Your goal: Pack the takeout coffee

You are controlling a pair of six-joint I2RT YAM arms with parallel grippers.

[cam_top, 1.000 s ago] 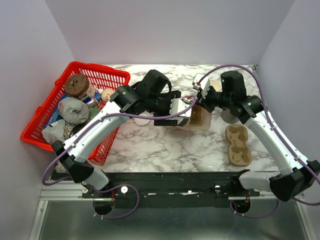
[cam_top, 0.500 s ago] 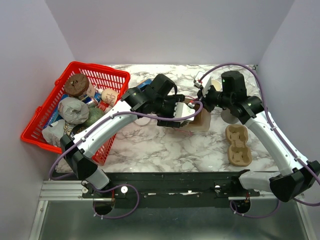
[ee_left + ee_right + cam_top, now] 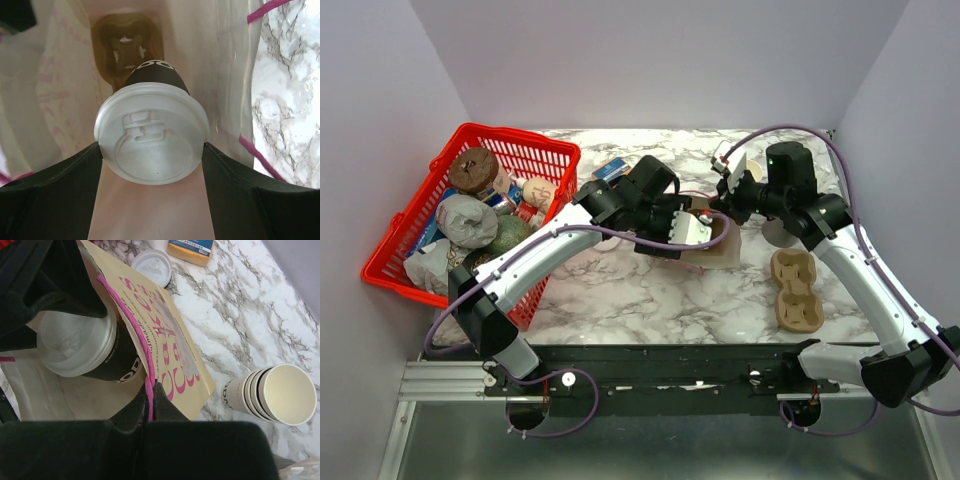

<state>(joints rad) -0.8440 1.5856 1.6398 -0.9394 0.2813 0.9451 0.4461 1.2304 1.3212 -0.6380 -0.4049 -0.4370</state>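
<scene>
Left wrist view: left claw (image 3: 151,150) grips coffee (image 3: 150,132) (bag (image 3: 215,75) walls near).

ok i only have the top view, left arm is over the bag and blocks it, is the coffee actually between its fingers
observer: yes. The left wrist view shows the left fingers pressed against both sides of the white lid of the takeout coffee, which hangs inside the open bag.
operator: and is the right arm gripping the bag or just near it
observer: gripping. In the right wrist view the right fingers are shut on the bag's pink handle at the rim.
</scene>
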